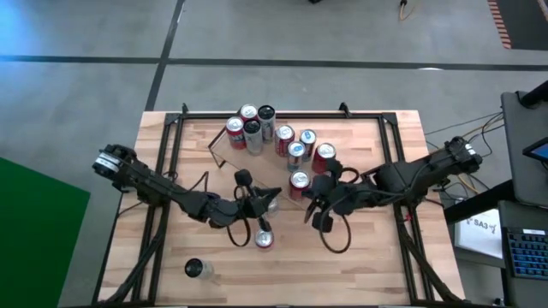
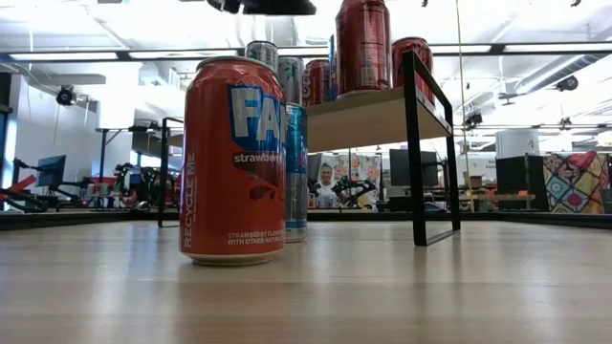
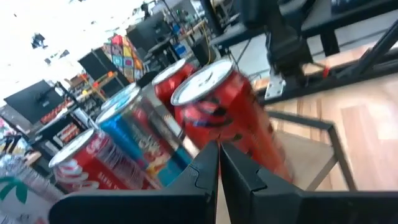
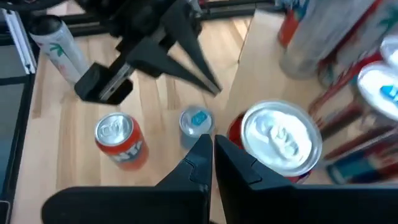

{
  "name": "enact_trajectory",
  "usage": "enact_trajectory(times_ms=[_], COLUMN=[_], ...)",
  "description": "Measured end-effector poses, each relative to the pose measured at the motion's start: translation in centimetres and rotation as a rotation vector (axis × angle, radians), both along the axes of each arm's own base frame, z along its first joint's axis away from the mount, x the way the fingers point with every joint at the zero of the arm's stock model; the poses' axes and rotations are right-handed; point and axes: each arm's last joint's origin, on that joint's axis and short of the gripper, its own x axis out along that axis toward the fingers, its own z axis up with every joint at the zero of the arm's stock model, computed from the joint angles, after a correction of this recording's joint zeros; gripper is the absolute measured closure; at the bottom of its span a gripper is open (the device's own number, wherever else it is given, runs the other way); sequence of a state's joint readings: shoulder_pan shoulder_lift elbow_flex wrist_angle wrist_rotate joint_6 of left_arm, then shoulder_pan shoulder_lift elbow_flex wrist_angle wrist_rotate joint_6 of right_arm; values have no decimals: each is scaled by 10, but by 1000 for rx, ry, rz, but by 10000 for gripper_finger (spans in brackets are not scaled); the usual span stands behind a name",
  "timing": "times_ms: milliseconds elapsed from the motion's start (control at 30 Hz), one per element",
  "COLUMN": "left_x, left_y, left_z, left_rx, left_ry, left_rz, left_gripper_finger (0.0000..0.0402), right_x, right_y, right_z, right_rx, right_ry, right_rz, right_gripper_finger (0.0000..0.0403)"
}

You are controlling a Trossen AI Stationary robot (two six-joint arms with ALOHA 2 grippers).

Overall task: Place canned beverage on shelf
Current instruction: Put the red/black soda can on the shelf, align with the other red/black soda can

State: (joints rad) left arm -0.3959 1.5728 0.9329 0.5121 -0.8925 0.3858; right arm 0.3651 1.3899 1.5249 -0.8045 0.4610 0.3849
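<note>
Closest to the low camera is an orange strawberry can (image 2: 232, 161) standing on the table (image 1: 368, 265), slim blue can (image 2: 296, 172) right behind it. Both grippers, left (image 1: 272, 200) and right (image 1: 310, 205), hover clamped shut, holding nothing. Farther back, the shelf (image 2: 368, 117) carries a bunch of cans (image 1: 295, 145).

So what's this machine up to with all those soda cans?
Two robot arms are stocking cans onto a small wooden shelf. Several cans already stand on it. An orange strawberry soda can and a slim blue can wait on the table. The left end effector and right end effector are both shut and empty.
</note>
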Motion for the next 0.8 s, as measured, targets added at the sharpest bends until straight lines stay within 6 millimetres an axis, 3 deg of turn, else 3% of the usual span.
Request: enact_trajectory(times_ms=[333, 800], left_x=[5, 11], left_y=[20, 39], left_z=[-5, -6], left_rx=[-42, -95], left_ry=[20, 5], left_rz=[0, -4], left_gripper_finger=[401, 401], right_x=[-3, 3], right_y=[2, -6], right_z=[-17, -19], right_rx=[58, -13], right_ry=[134, 111], right_rz=[-81, -148], right_gripper_finger=[394, 394])
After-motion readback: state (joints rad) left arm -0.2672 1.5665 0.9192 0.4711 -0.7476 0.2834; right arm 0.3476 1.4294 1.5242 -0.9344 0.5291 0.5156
